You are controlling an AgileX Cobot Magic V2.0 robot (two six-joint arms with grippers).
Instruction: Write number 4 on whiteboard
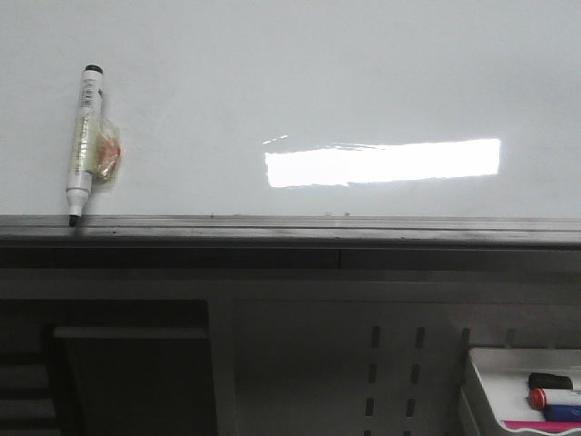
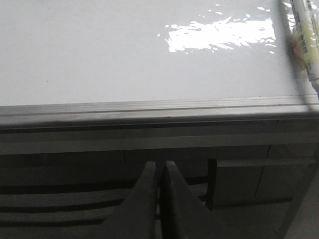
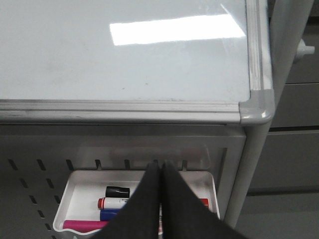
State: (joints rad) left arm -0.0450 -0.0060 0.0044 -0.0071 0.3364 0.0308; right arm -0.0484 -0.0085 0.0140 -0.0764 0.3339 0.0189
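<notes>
The whiteboard [image 1: 290, 91] is glossy and blank, with a grey ledge [image 1: 290, 229] along its lower edge; no number 4 shows on it. A white marker [image 1: 83, 141] with a black tip stands nearly upright at the board's left, tip down on the ledge, a bit of clear wrap on its side. It also shows in the left wrist view [image 2: 305, 40]. My left gripper [image 2: 161, 167] is shut and empty, below the ledge. My right gripper [image 3: 160, 165] is shut and empty, over the white tray [image 3: 79, 181] below the board's right corner [image 3: 256, 107].
The tray [image 1: 490, 381] at lower right holds a black cap [image 3: 117, 191], a red-capped marker [image 3: 113, 202], a blue one [image 3: 110, 214] and a pink item [image 3: 82, 225]. A perforated grey panel [image 1: 390, 363] lies under the ledge. A grey post [image 3: 259, 149] stands right of the tray.
</notes>
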